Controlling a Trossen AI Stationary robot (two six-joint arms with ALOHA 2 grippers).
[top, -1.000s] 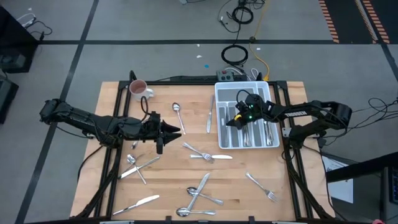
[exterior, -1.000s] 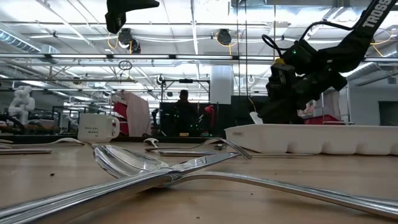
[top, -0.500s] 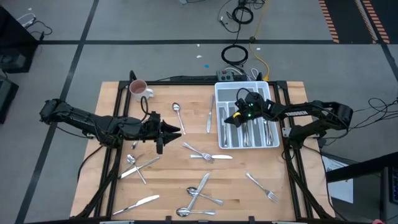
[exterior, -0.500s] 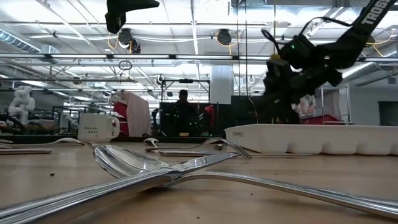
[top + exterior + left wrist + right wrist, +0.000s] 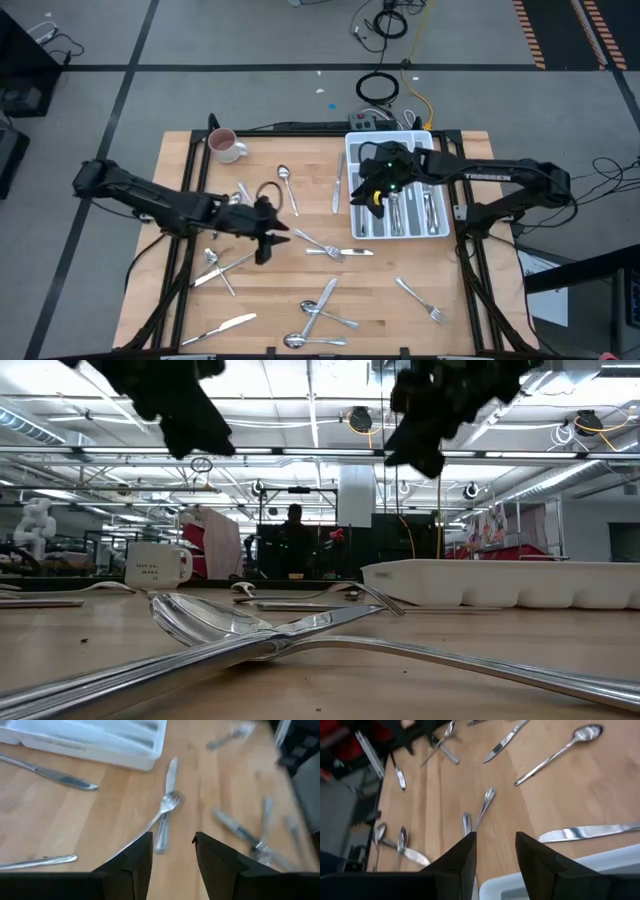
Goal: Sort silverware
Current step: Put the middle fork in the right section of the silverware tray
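Silverware [image 5: 325,246] lies scattered on our table [image 5: 400,320], some already in the tray [image 5: 352,200]. Both pincers are released and empty: left pincer [image 5: 268,232] near a crossed fork and knife, right pincer [image 5: 365,193] over the tray's edge.

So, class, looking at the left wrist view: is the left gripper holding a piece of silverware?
No. The left gripper is open and empty, with a crossed fork and knife lying on the table beyond it.

Two matte black jointed arms of slim tubular links, both alike. The right arm [image 5: 500,176] carries white lettering along its forearm and a small green light near its wrist. Each ends in two dark, blocky, wedge-shaped fingers [image 5: 135,865].
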